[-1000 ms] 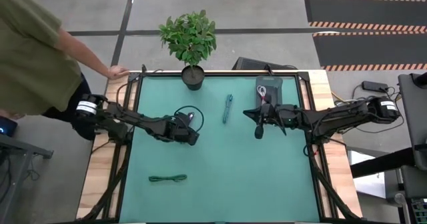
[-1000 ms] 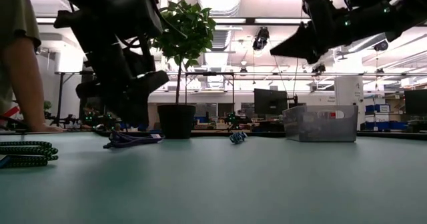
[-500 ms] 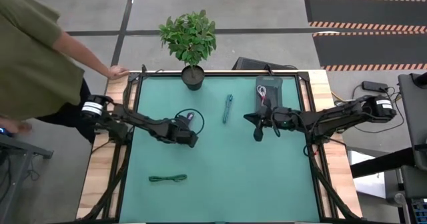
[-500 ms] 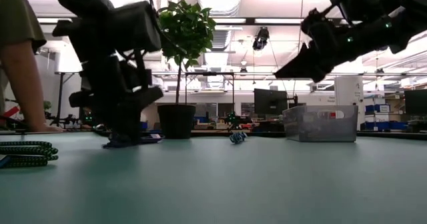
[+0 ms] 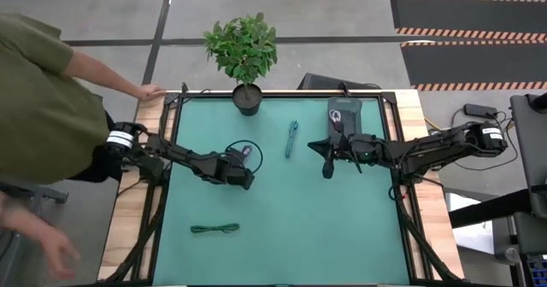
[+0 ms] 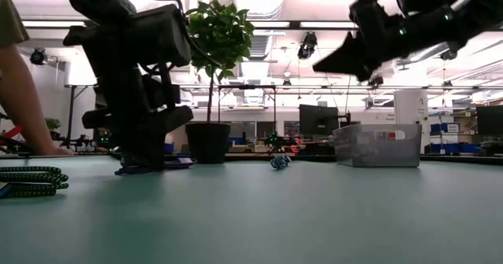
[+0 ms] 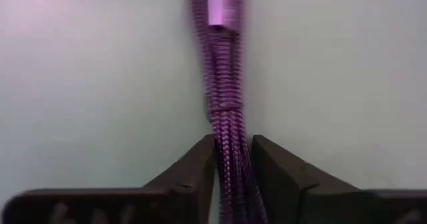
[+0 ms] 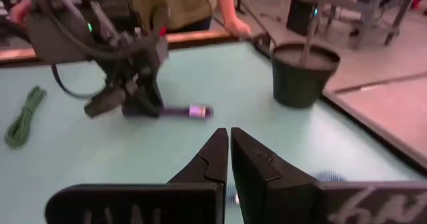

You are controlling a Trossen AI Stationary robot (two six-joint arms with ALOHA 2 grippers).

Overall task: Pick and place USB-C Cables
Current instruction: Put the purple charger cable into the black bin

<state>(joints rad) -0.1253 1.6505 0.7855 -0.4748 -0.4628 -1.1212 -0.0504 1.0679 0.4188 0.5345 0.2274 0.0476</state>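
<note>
The left claw [image 5: 242, 177] is seen down on the green tabletop [image 5: 342, 227], left of centre, its fingers [image 7: 193, 174] closed against both sides of the purple cable [image 7: 223, 104], which lies flat on the tabletop and runs out ahead of the fingertips to a pale connector. In the right wrist view the same cable [image 8: 180, 111] is seen stretching sideways from under the left claw [image 8: 137, 104]. The right claw [image 5: 327, 169] is held above the tabletop right of centre, fingers [image 8: 217, 161] pressed together with nothing between them. The teal cable [image 5: 291, 138] is found near the far middle, between the two claws. The green cable [image 5: 214, 229] lies near the front left, well apart from both. A clear bin [image 5: 344, 116] stands just behind the right claw, and a potted plant [image 5: 244, 52] at the far edge. A person's hand [image 5: 152, 90] rests on the far left corner.
</note>
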